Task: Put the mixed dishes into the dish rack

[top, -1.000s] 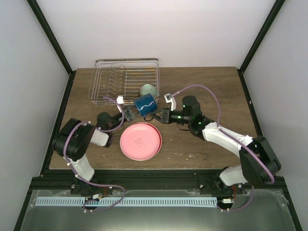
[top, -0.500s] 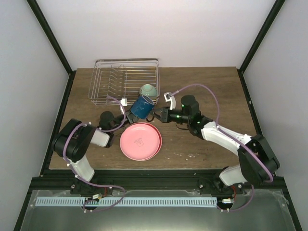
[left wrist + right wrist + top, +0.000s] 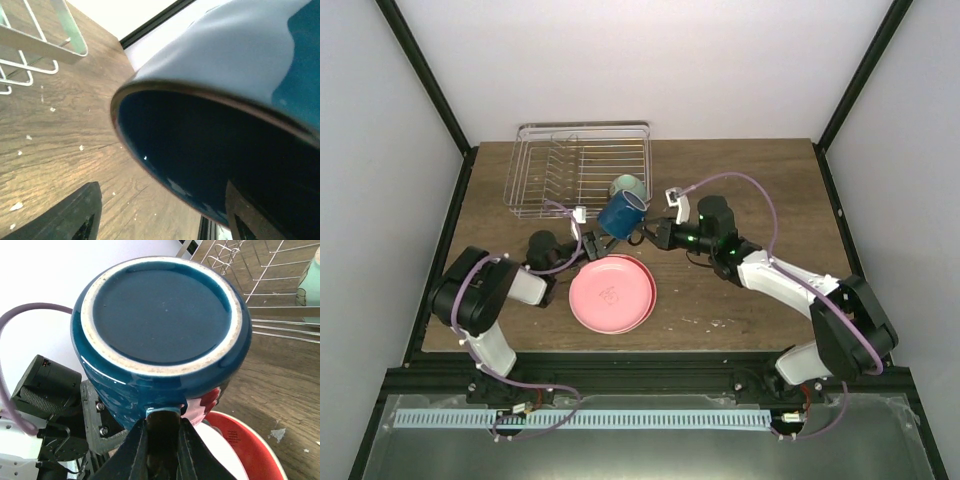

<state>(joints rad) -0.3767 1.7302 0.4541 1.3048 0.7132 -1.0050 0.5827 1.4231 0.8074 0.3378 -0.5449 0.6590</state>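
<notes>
A: Who has the cup (image 3: 620, 213)?

B: The right gripper (image 3: 163, 432). Its jaws are clenched on the handle (image 3: 163, 416). The cup hangs above the table (image 3: 760, 180), tilted, with its base toward that wrist camera. It is just at the near right corner of the rack (image 3: 535, 150), beside the bowl (image 3: 628, 186).

A: And the left gripper (image 3: 590, 243)?

B: Jaws spread, nothing in them. From its own camera the cup's mouth fills the view just above the fingers. I can't tell whether one brushes the rim, so I'd assume it might.

A: So what makes the carry go well?

B: Draw the left arm down and back first, away from the rim. A handle grip lets a cup swing, so move slowly. Lift enough to clear the rack's edge and keep off the bowl. Aim for the flat wire floor, not the plate slots, and lower until the cup rests before letting go.

A: The pink plate (image 3: 611, 293)?

B: Flat on the table, nearer the arms. Leave it for now.
</notes>
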